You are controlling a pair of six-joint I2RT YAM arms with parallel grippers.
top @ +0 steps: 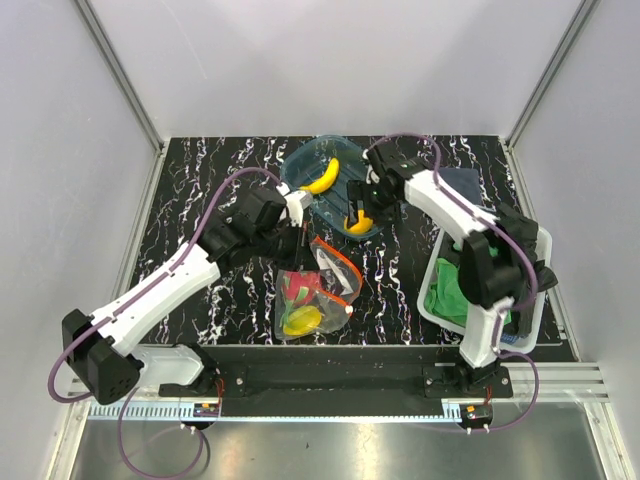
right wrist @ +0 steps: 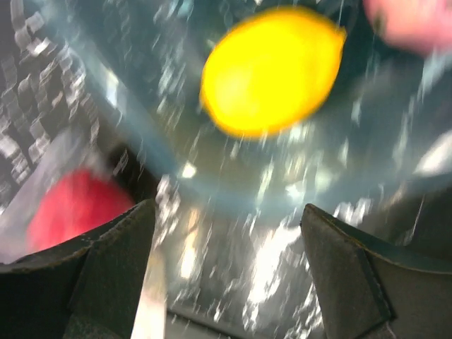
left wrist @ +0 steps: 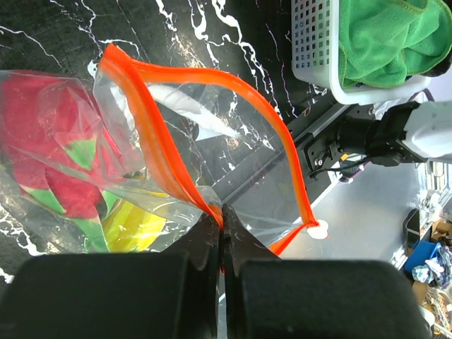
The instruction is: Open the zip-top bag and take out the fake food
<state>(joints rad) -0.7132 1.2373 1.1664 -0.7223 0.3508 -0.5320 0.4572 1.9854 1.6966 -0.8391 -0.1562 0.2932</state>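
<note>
We see left fingers (left wrist: 222, 233) clamped on red-orange zip strip (left wrist: 169, 127) of zip-top bag (top: 315, 290), mouth gaping on tabletop. Right fingers (top: 357, 207) spread wide, nothing held, over teal tray (top: 297, 163). Yellow round piece (right wrist: 272, 70) lies just beyond them, banana (top: 323, 178) further off in tray. We judge task partway:
- bag open, some food out
- red fruit (left wrist: 49, 141) and yellow piece (left wrist: 134, 229) inside bag, beside left fingers
- pink blur (right wrist: 413, 25) past right fingers, probably another fruit

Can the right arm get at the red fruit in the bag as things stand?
Probably yes. The left gripper pinches the zip strip, the zip-top bag gapes open, and the right gripper hangs open and empty over the teal tray, with nothing between it and the red fruit.
</note>
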